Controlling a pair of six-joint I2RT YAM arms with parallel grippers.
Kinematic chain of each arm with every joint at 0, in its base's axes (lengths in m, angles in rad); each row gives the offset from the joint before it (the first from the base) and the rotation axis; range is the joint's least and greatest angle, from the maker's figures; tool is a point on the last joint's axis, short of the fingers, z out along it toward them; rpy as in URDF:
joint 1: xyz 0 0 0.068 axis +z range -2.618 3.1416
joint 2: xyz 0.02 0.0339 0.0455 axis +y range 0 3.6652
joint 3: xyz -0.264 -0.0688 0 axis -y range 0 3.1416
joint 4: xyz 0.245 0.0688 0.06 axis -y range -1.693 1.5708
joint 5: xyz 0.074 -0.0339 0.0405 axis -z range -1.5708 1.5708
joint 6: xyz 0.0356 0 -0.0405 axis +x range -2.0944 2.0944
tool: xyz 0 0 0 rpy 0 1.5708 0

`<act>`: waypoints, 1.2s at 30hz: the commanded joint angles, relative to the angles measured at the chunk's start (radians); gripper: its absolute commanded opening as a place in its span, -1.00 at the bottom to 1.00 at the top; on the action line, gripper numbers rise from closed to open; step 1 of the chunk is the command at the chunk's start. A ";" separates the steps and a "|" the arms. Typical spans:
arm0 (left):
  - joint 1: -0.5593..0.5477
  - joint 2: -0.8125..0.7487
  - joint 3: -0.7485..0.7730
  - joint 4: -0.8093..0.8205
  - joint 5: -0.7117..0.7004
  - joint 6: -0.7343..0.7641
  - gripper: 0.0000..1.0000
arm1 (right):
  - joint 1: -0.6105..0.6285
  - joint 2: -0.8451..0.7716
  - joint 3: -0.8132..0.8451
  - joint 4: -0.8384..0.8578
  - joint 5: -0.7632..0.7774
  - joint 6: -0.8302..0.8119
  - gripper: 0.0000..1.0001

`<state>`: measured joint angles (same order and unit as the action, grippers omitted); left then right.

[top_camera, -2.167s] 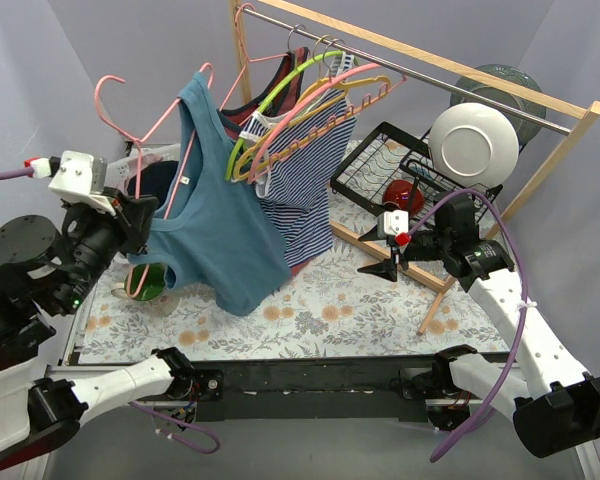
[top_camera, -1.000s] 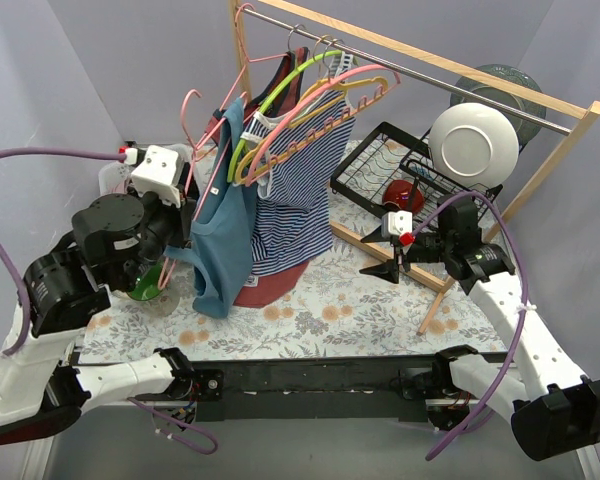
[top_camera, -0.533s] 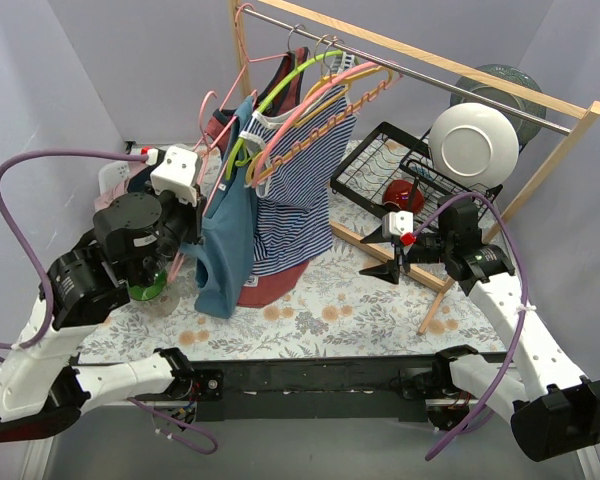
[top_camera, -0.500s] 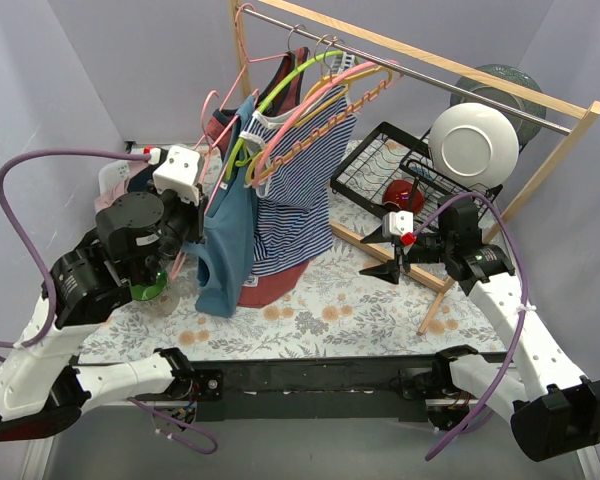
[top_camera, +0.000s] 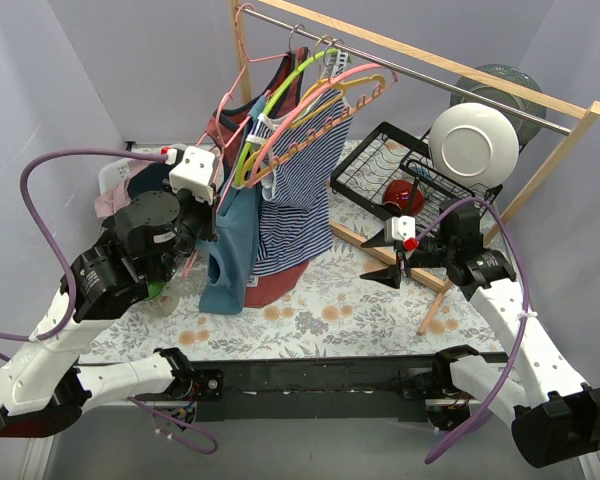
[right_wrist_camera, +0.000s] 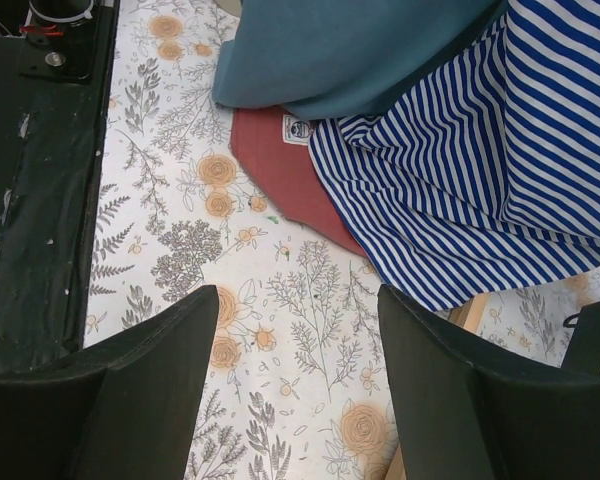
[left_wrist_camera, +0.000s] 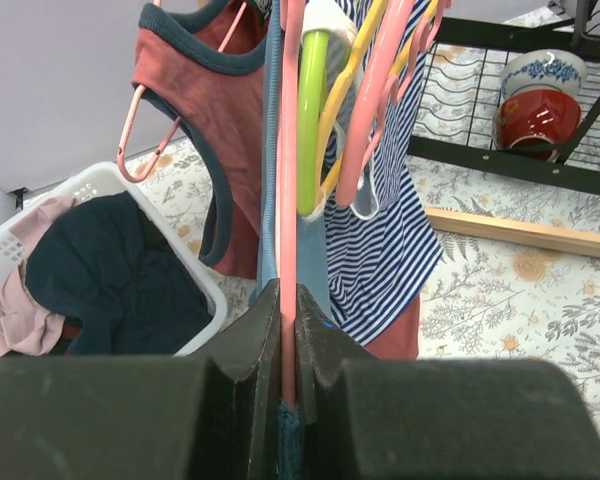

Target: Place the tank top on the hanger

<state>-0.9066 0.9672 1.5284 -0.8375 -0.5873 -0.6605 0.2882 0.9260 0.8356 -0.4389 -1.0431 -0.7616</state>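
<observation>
Above the table in the overhead view, the left gripper (top_camera: 213,208) is clamped on the pink hanger (top_camera: 227,172) and the teal tank top (top_camera: 230,262) together. The top hangs edge-on from the gripper and drapes below it toward the floral table (top_camera: 320,320). Just past the gripper, toward the wooden rail (top_camera: 430,65), hang the striped top (top_camera: 295,190) and a lime-green hanger (top_camera: 280,100). Whether the pink hanger's hook has reached the rail cannot be told. The right gripper (top_camera: 385,268) hovers well apart, above the table, with its jaws spread and nothing between them. A wire dish rack (top_camera: 375,165) sits behind it.

Between the fingers (left_wrist_camera: 260,325) of the left gripper (left_wrist_camera: 288,300), its own camera shows the hanger's (left_wrist_camera: 290,150) pink bar running straight up. A strip of the tank top (left_wrist_camera: 273,200) is pressed beside it in the closed jaws. Ahead and to the gripper's left hangs the brick-red top (left_wrist_camera: 235,110), with a white basket (left_wrist_camera: 100,185) below it. To the right are the lime-green hanger (left_wrist_camera: 313,120) and the striped top (left_wrist_camera: 390,250), then a red bowl (left_wrist_camera: 535,105).

Beyond the right gripper (right_wrist_camera: 295,370), its camera shows wide-open jaws over bare tablecloth (right_wrist_camera: 280,290). The tank top's (right_wrist_camera: 350,50) hem lies farthest ahead, with the brick-red top (right_wrist_camera: 290,170) nearer. The striped top (right_wrist_camera: 520,150) is ahead to the right.
</observation>
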 commanded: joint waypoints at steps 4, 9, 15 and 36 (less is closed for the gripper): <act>0.083 0.039 -0.022 0.141 0.064 0.042 -1.00 | -0.007 -0.035 -0.007 0.031 -0.035 0.015 0.47; 0.406 0.116 0.031 0.164 0.394 0.044 -1.00 | -0.008 -0.055 -0.024 0.031 -0.035 0.013 0.47; 0.448 0.174 0.055 0.216 0.489 0.045 -1.00 | -0.011 -0.064 -0.039 0.032 -0.031 0.008 0.47; 0.617 0.404 0.257 0.254 0.816 0.144 -1.00 | -0.014 -0.059 -0.047 0.035 -0.058 0.007 0.47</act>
<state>-0.3222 1.3560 1.7271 -0.6571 0.1532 -0.5491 0.2813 0.8761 0.7887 -0.4339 -1.0641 -0.7586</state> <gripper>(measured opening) 0.045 0.734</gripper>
